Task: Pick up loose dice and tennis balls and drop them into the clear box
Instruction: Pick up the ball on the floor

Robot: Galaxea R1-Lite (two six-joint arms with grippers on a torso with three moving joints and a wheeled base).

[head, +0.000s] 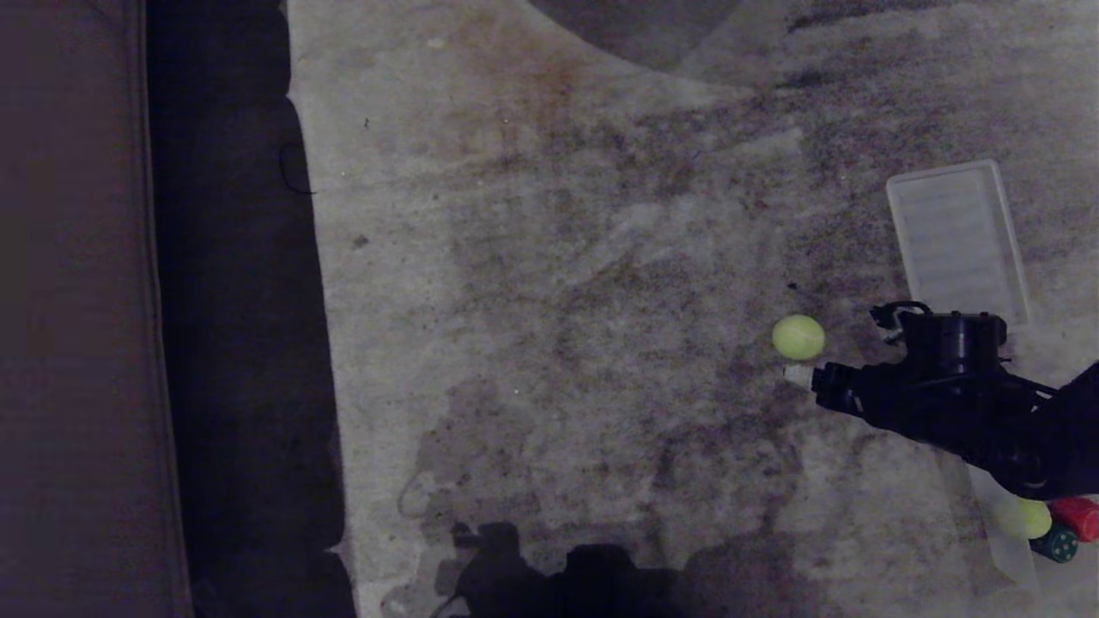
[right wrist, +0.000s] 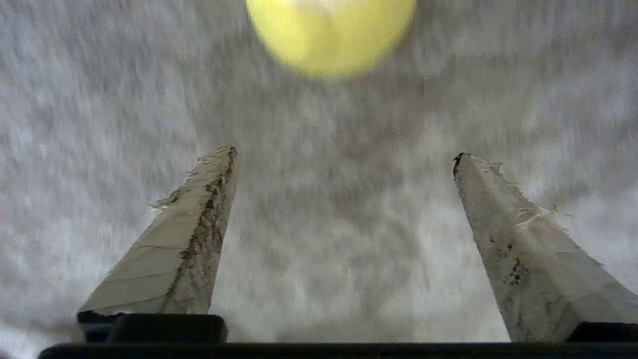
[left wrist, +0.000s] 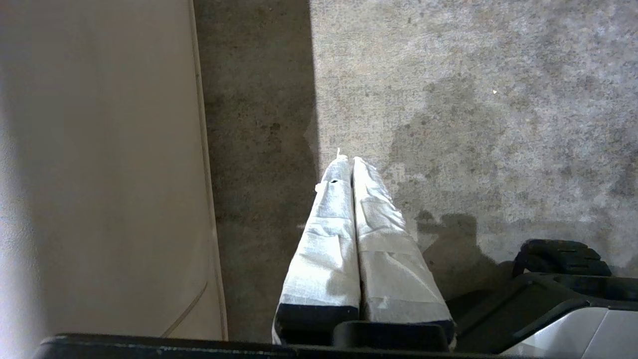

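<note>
Yellow-green and fuzzy, one loose tennis ball (head: 798, 336) lies on the stained carpet (head: 558, 300), just ahead of the right gripper (head: 807, 378), near but not touching. In the right wrist view the two taped fingers (right wrist: 184, 244) stand wide apart with only carpet between them, and the ball (right wrist: 331, 32) sits beyond their tips, roughly centred on the gap. Nothing is held.

Judgement: the step in hand is the approach to this ball. The next move calls for advancing until the ball lies between the fingers, then closing on it without nudging it, since it would roll readily on this floor.

The left gripper (left wrist: 349, 162) is parked over carpet, its wrapped fingers pressed together and empty.

A second tennis ball (head: 1023, 518), a red die (head: 1077, 518) and a green die (head: 1056, 543) cluster below the right arm, apparently inside the clear box (head: 1017, 566). Its walls are faint, partly covered by the arm and cut by the frame edge, so its outline cannot be confirmed. The ribbed clear lid (head: 957, 240) lies flat beyond the arm. The right wrist view is blurred.
</note>
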